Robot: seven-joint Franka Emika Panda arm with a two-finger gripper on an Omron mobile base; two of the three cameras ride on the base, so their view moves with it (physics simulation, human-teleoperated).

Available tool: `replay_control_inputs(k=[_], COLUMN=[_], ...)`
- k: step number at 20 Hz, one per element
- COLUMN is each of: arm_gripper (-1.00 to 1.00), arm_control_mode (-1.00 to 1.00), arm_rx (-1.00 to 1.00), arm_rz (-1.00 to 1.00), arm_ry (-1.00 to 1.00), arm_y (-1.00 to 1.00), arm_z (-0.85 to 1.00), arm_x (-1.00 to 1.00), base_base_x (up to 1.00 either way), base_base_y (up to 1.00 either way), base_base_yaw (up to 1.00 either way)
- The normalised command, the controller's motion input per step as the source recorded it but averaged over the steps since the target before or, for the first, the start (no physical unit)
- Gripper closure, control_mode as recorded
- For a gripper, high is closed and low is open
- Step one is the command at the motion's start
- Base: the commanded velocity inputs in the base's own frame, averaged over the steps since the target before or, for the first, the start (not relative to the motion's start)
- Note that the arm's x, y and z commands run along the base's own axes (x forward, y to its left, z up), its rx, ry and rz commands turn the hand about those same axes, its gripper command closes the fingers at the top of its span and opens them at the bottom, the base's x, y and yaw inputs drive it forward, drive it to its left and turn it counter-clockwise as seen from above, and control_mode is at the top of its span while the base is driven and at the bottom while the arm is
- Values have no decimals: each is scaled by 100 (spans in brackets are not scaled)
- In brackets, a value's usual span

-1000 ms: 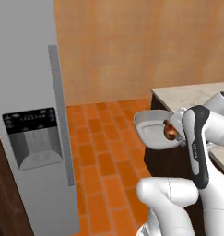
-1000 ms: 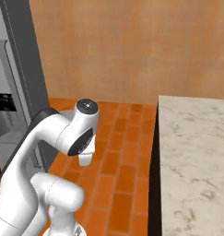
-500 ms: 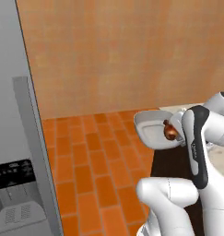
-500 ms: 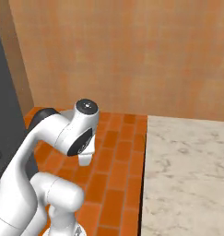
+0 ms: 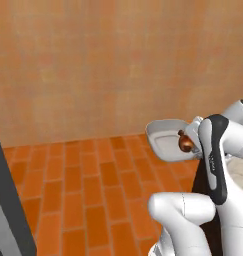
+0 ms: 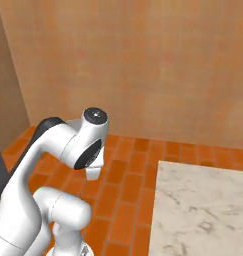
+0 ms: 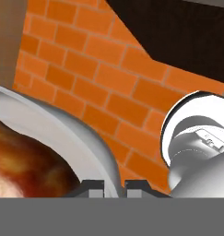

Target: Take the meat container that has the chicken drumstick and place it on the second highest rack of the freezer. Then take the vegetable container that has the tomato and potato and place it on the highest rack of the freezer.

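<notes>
One claw (image 7: 114,186) grips the unlabelled meat container (image 5: 165,141) rim.

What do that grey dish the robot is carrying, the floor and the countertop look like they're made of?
The meat container looks like smooth plastic or glazed ceramic: plain pale grey with a soft sheen along its rim. The floor looks like matt orange terracotta brick, with visible mortar lines. The countertop looks like polished marble, off-white with grey veining.
</notes>
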Motion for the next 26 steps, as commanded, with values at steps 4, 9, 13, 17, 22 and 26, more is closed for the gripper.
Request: replay_control_inputs(k=[4,9,13,17,22,26], arm_gripper=[100,100,100,100,100,100], arm_control_mode=[100,100,100,100,100,100], arm_rx=[0,0,0,0,0,0], arm_rz=[0,0,0,0,0,0], arm_ry=[0,0,0,0,0,0], arm_y=[0,0,0,0,0,0], arm_z=[0,0,0,0,0,0], arm_x=[0,0,0,0,0,0], base_base_x=[72,3,0,2,1,66], base_base_y=[2,25,14,-23,-70,-83], base_base_yaw=[43,70,75,64,63,51])
